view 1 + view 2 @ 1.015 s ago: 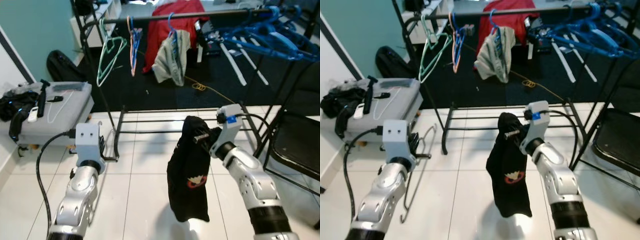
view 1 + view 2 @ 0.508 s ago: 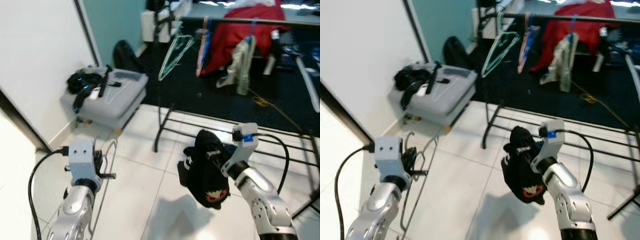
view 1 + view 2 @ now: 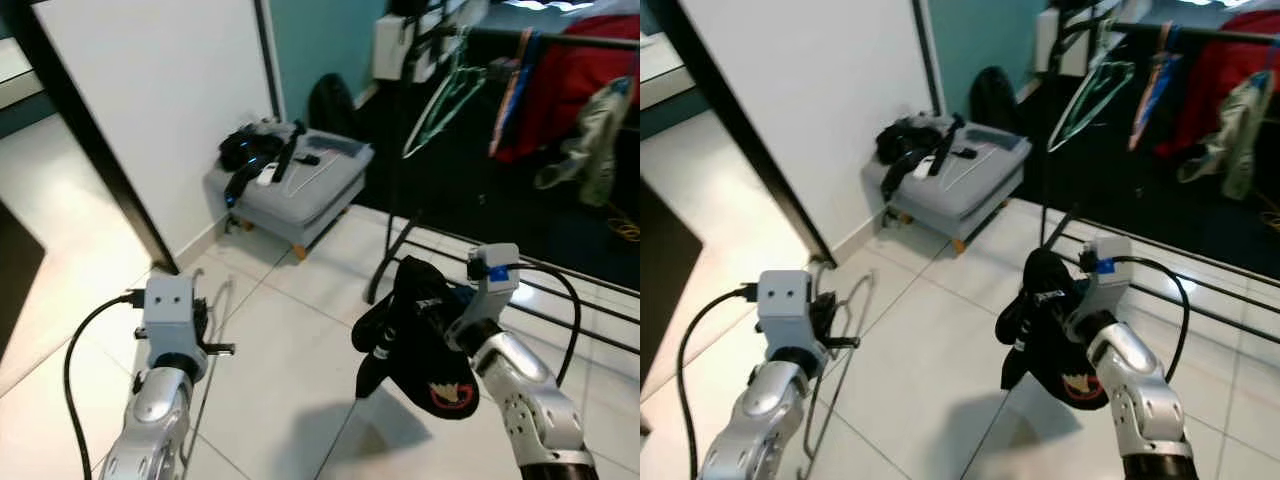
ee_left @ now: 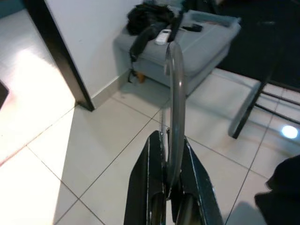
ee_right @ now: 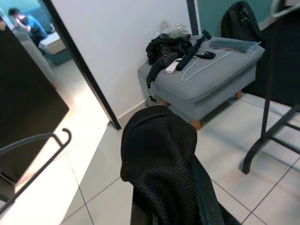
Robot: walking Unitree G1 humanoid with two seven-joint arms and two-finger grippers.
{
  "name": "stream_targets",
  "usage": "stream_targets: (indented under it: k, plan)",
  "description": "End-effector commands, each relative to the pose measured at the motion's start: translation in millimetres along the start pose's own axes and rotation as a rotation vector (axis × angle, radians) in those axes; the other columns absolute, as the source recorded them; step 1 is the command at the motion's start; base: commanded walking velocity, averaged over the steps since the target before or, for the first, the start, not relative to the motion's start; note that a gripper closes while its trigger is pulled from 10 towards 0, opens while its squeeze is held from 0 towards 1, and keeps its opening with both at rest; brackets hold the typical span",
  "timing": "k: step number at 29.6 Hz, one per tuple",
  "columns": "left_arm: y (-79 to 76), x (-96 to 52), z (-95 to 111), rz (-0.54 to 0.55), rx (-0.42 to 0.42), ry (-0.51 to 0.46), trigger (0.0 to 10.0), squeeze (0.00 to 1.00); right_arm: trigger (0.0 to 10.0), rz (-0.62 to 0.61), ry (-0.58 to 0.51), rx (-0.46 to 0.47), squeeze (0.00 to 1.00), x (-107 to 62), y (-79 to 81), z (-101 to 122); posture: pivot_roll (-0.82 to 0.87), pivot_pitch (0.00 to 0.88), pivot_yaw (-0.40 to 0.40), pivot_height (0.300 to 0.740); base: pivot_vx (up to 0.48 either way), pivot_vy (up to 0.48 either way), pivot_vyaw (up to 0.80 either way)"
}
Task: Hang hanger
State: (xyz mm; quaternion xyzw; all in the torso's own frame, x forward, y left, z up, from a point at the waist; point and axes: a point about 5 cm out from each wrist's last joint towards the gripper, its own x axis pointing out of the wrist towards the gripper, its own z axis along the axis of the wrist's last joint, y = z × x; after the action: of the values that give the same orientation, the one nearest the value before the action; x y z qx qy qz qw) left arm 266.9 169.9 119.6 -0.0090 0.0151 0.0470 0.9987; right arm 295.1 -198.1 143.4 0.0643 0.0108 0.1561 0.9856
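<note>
Hanger of thin grey wire (image 3: 840, 345), pinched between the two closed black fingers of the left gripper (image 4: 169, 187) at low left, dangling beside the silver arm above the white tiled floor (image 3: 280, 400), hook curving up past the fingertips. Probably light and springy, stiff enough to keep its outline yet free to swing and pivot in a narrow pinch; smooth wire likely slippery, so best held on the straight neck just under the hook, leaving the hook bare for a rail. Just across, right gripper (image 3: 440, 305) clamped on a limp black garment with a red print (image 3: 420, 345), cloth draped over the fingers and sagging in folds, soft and prone to sway. Farther off, grey upholstered footstool (image 3: 960, 185) against the white wall, strewn with black straps, a white remote and a pale wire hanger. Farthest, black metal clothes rack (image 3: 400, 150) over dark carpet, carrying a pale green hanger (image 3: 440, 95) and a beige garment, with a red one behind it.
</note>
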Motion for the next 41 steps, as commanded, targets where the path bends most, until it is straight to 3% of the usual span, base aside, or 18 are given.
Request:
stream_targets:
  k: [1,18,22,28,32,34,38,41]
  plan:
    - [7.9,-2.0,-4,0.036,0.005,0.013,10.0,0.00,10.0,0.033,0.000,-0.004,0.00,3.0,7.5,1,-0.05,0.091,0.049,0.740,0.000,0.000,0.80]
    - [13.0,-5.3,-9,0.096,0.018,0.018,10.0,0.00,10.0,0.049,0.031,-0.059,0.00,2.4,5.1,-6,-0.04,0.060,-0.010,0.740,0.000,0.000,0.80]
    - [12.3,-4.2,-20,0.083,0.032,0.048,10.0,0.00,10.0,0.037,0.033,-0.042,0.00,2.6,4.5,-16,-0.03,0.002,0.013,0.740,0.000,0.000,0.80]
    - [10.5,3.2,-35,0.056,0.105,0.081,10.0,0.00,10.0,0.003,0.054,-0.051,0.00,7.6,2.0,-33,-0.03,0.000,0.030,0.740,0.000,0.000,0.80]
    - [12.5,5.9,-42,0.063,0.078,0.089,10.0,0.00,10.0,-0.017,0.066,-0.041,0.00,10.8,-0.7,-43,-0.03,0.000,0.043,0.740,0.000,0.000,0.80]
    - [10.6,9.5,-50,0.040,0.006,0.111,10.0,0.00,10.0,-0.044,0.086,-0.043,0.00,14.9,-4.2,-52,-0.03,0.000,0.046,0.740,0.000,0.000,0.80]
    - [3.5,8.7,-54,-0.026,0.008,0.132,10.0,0.00,10.0,-0.056,0.082,-0.047,0.00,19.2,-5.9,-52,-0.03,0.000,0.037,0.740,0.000,0.000,0.80]
    - [8.1,7.3,-58,-0.029,0.013,0.139,10.0,0.00,10.0,-0.052,0.078,-0.055,0.00,21.7,-4.6,-52,-0.02,0.000,0.028,0.740,0.000,0.000,0.80]
